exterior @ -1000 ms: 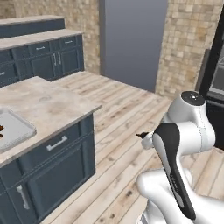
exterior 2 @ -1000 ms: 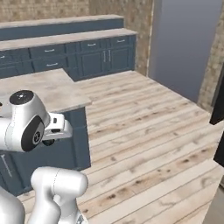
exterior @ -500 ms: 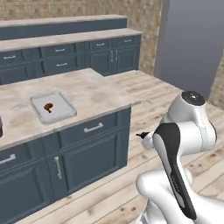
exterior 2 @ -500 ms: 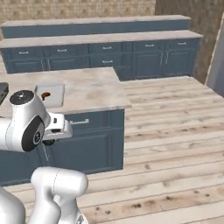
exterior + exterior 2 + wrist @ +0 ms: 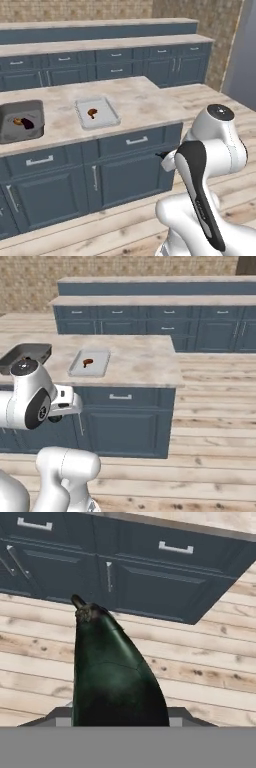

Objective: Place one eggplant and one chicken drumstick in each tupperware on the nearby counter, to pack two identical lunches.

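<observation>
Hand view: claw point(image 5: 119, 722) grips eggplant point(image 5: 112, 677); base views: tray point(image 5: 97, 112).

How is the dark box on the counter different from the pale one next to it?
The dark grey tub is deep with tall walls; the pale grey tray is shallow and flat. The tub holds a drumstick and something dark; the tray holds a drumstick alone. Both are rounded rectangles on the counter.
</observation>
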